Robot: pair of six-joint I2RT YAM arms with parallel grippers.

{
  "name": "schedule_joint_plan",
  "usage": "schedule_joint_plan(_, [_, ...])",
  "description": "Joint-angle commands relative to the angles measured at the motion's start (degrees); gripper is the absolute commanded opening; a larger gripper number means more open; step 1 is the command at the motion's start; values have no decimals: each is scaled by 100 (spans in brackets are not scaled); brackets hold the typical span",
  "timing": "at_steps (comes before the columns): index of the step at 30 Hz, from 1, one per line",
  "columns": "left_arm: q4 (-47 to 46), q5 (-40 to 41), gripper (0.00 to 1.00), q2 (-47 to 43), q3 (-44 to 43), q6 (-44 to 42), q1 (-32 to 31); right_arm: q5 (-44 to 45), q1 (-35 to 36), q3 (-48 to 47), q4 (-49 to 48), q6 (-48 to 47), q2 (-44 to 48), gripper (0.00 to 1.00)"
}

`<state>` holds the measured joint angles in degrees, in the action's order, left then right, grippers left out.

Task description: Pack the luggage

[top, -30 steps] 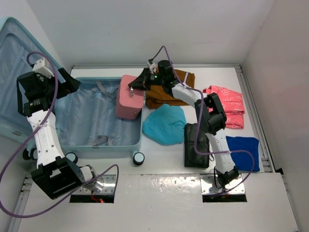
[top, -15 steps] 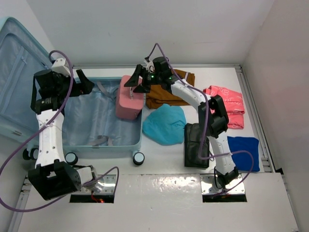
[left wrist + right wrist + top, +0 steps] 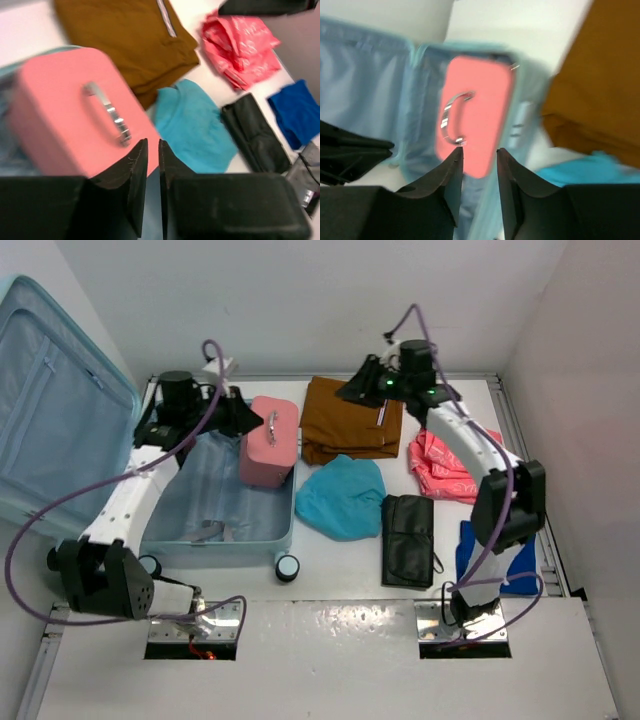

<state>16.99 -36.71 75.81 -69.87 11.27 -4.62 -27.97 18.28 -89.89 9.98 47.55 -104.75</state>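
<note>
The luggage (image 3: 185, 495) lies open along the left edge of the table (image 3: 330, 585), its lid (image 3: 50, 390) standing up at the left and its lined shell flat, wheels (image 3: 287, 566) toward the near edge. The left gripper (image 3: 153, 143) hangs over the far right part of the shell, its fingers drawn almost together with only a slit between them and nothing in it. Its tips are just beside the pink case (image 3: 268, 445), and contact cannot be told. That case stands in the right end of the shell against the right wall, metal handle (image 3: 107, 112) up. The right gripper (image 3: 480, 149) hovers at the far edge of the table over the back of the folded brown garment (image 3: 350, 425), fingers part way apart and empty, facing the pink case. In front of the brown garment lies a teal cloth (image 3: 340, 498), just beside the luggage's right wall. A black pouch (image 3: 408, 538) lies right of it, a coral garment (image 3: 445, 465) toward the right edge, and a blue cloth (image 3: 470, 555) partly hidden behind the right arm (image 3: 500, 510)
</note>
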Motion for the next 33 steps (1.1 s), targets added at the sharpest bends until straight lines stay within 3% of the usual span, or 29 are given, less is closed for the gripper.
schedule_joint_plan(1, [-425,-64,16,504,-413,244,-486,37,-448,436,4,-457,262,37])
schedule_joint_plan(5, [-617,-213,6,1074,-669,516,-724,-560,-1037,875,354,-790,332,51])
schedule_joint_plan(10, [-768,57,4,1541,-669,727,-724,-420,-1571,1227,751,-1370,604,71])
schedule_joint_plan(15, [-601,936,1,1753,-669,676,-672,-271,-2091,1264,1225,-1765,754,76])
schedule_joint_plan(22, [-329,1833,1,2113,-871,552,-724,123,-1934,790,1279,-2101,272,84])
schedule_joint_plan(26, [-223,2054,38,2175,-1081,482,-795,634,-1697,-256,1481,-1934,-475,90])
schedule_joint_plan(27, [-223,2123,51,2114,-1082,482,-795,835,-1653,-344,1437,-1881,-685,94])
schedule_joint_plan(30, [-355,2281,65,1868,-1082,543,-795,1415,-1495,-819,1489,-1584,-1213,97])
schedule_joint_plan(33, [-556,2448,72,1544,-1082,482,-847,2039,-1284,-1127,1569,-1494,-1714,100])
